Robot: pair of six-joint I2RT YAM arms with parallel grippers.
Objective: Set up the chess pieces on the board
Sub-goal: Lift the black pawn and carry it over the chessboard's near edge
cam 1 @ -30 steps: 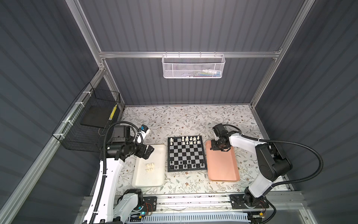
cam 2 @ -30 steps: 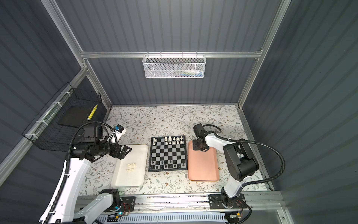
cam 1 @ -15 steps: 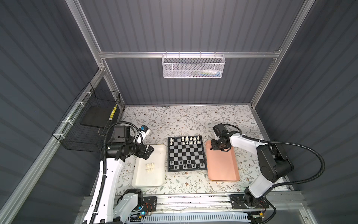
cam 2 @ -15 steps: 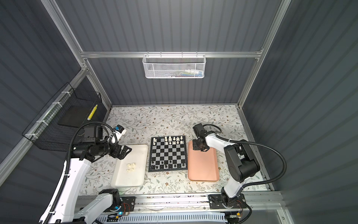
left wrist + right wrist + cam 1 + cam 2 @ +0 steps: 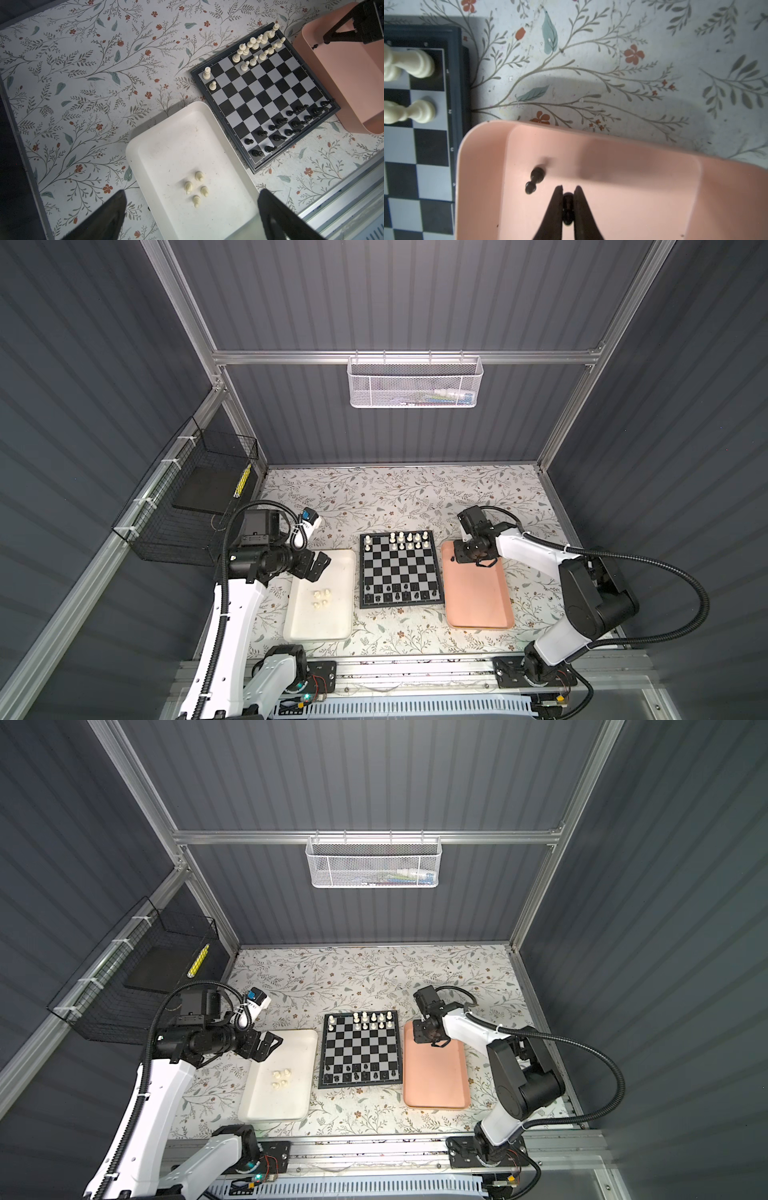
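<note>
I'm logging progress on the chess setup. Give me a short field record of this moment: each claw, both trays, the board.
left claw: open, empty, above the white tray's far end
right claw: shut on a black piece, at the pink tray's far end
white tray: four cream pieces waiting
pink tray: one loose black pawn beside the held one
board: between the trays; cream chessmen on far rows, black chessmen on near rows, gaps on both sides
</note>
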